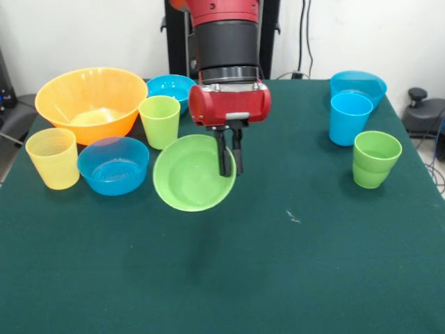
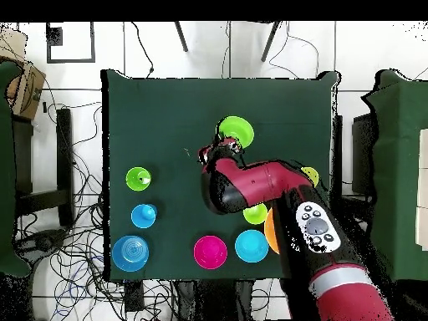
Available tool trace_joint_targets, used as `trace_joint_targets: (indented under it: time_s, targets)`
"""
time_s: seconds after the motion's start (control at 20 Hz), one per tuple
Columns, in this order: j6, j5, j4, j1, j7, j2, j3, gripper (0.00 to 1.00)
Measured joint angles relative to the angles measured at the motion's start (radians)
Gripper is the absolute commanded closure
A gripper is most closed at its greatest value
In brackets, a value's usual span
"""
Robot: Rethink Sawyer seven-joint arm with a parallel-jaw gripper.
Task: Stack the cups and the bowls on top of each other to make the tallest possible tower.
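Pincer (image 1: pixel 230 169): fingers closed on right rim of green bowl (image 1: pixel 189 174) | bowl: held clear of desk (image 1: pixel 299 264), left of fingers | orientation: tilted, mouth facing camera, axis nearer vertical.

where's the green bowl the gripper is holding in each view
Front view: green bowl left of centre, tilted up off the table, gripper at its right rim.
Overhead view: green bowl above centre, at the arm's tip.
Shared landmark: the gripper on the bowl's rim.
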Motion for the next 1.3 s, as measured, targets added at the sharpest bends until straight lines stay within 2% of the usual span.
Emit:
trace_joint_targets:
  time_s: [0.7, 1.3]
  targets:
    - [-0.027, 0.015, 0.001, 0.130, 0.000, 0.005, -0.072, 1.00]
    - [-0.026, 0.022, 0.003, 0.134, 0.000, 0.005, -0.081, 1.00]
